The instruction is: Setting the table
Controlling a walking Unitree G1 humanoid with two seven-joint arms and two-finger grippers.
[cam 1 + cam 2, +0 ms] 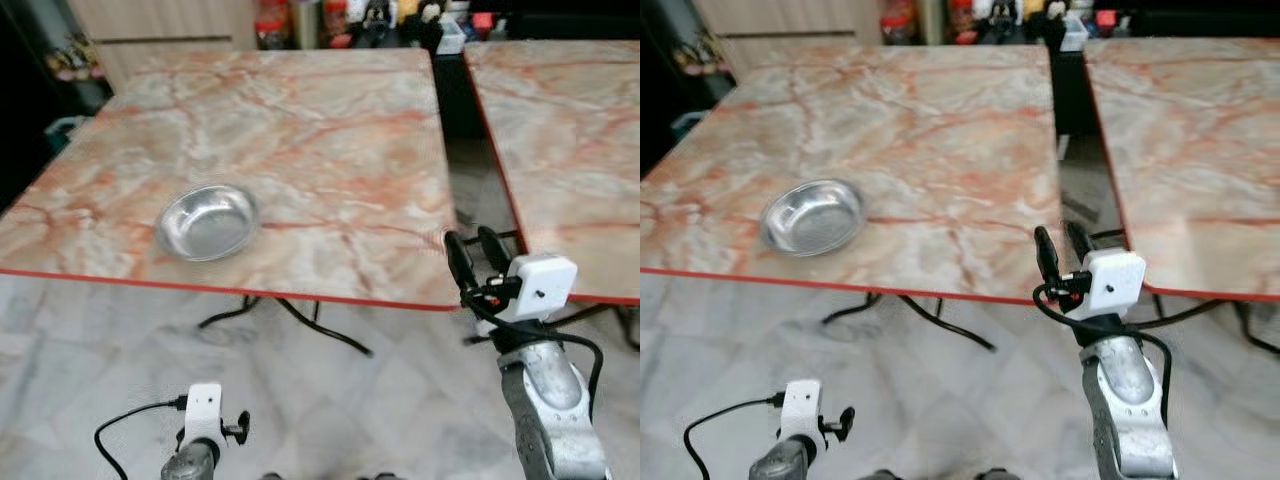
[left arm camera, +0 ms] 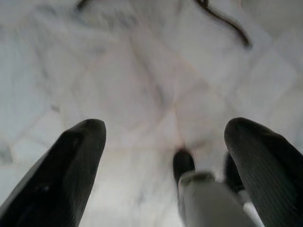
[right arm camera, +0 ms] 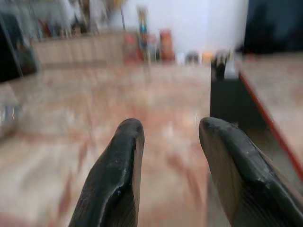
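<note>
A shallow steel bowl [image 1: 208, 221] sits near the front left edge of a marble-patterned table [image 1: 330, 130] with a red rim. My right gripper [image 1: 475, 255] is raised at the table's front right corner, above the edge, fingers open with nothing between them; its wrist view looks along the tabletop past both fingers [image 3: 118, 175]. My left arm hangs low over the floor below the table's front edge, its gripper [image 2: 165, 161] open and pointing down at the pale tiles.
A second marble table [image 1: 570, 130] stands to the right, with a narrow gap between the two. Black table legs [image 1: 300, 320] show under the near table. Bottles and jars [image 1: 330, 20] crowd a counter at the back. Pale tiled floor lies in front.
</note>
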